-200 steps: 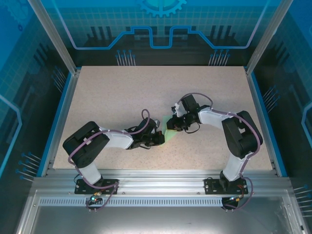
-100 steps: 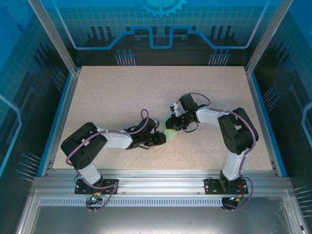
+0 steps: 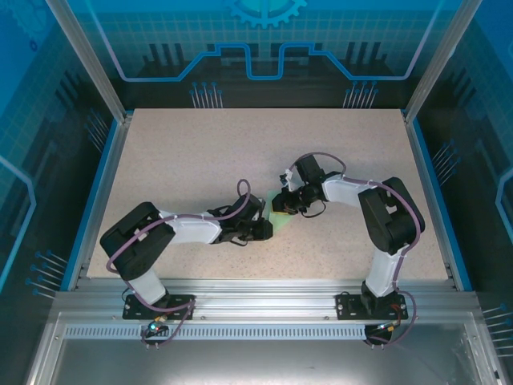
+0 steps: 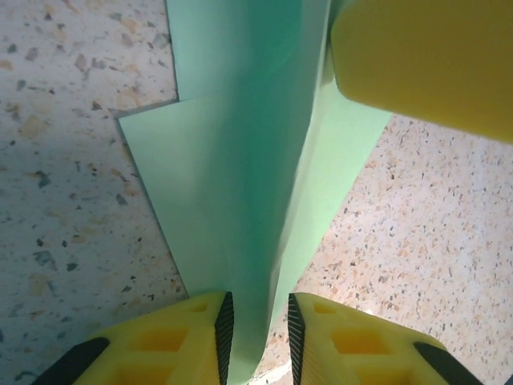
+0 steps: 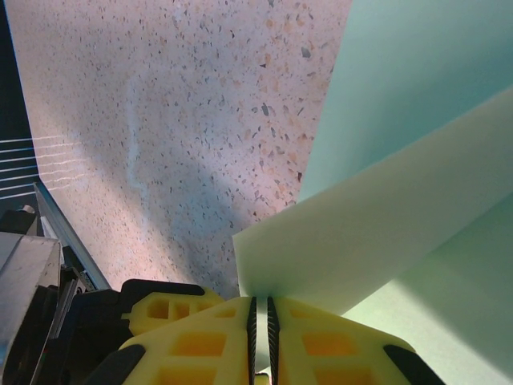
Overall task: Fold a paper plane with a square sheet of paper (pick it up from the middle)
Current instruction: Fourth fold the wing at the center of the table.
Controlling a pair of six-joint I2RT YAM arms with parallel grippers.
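The square sheet of paper [image 3: 278,216]: pale mint green, partly folded; we found it just right of centre in the top view, on the speckled table [image 3: 200,152], between the two claws. Left gripper [image 4: 258,325]: bottom edge of its wrist view; jaws stood slightly apart either side of a raised crease in the sheet. Right gripper [image 5: 259,309]: bottom centre of its view; jaws pressed almost together, pinching the edge of a folded flap. We noted one yellow finger [image 4: 417,64] of it at the upper right of the left wrist view, over the paper
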